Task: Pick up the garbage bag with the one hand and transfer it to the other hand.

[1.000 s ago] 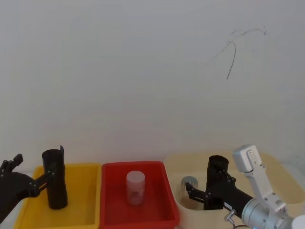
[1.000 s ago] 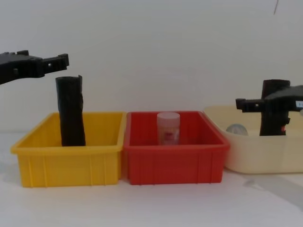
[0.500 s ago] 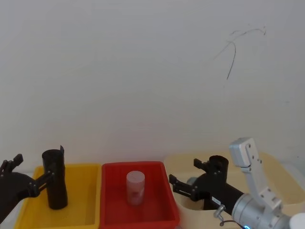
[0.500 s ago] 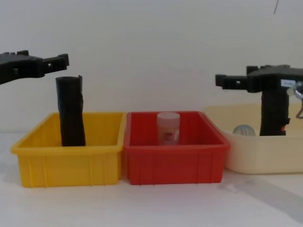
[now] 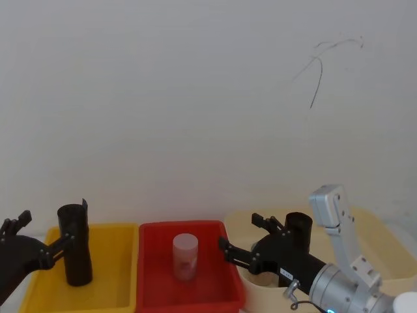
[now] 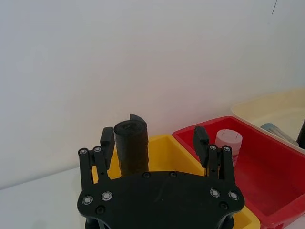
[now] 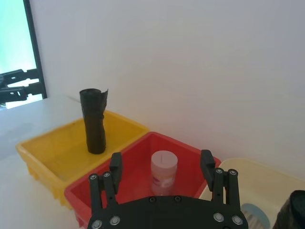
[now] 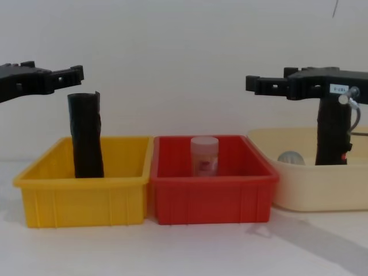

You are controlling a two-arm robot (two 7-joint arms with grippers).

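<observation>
Chest view: the garbage bag (image 8: pixel 332 135), a black roll with a red spot low on its side, stands upright in the cream bin (image 8: pixel 299 183), just below and behind the other hand (image 8: pixel 260 84), the right gripper bearing a white label. That gripper's fingers are spread wide and empty, its tips pointing past the roll toward the red bin (image 8: pixel 211 204). The one hand (image 8: pixel 68 72), the left gripper, hovers with its fingers also spread wide and empty, its tips just above a twin black roll (image 8: pixel 86 135) standing in the yellow bin (image 8: pixel 80 201). A pale jar (image 8: pixel 204 155) sits in the red bin, below and ahead of the right fingertips. Risk: the twin roll lies closest to the left gripper and looks nearly identical, so a descent there would likely seize the wrong roll. A sideways sweep by the right gripper could tip the tall bag, since a tall, narrow roll probably topples easily.
</observation>
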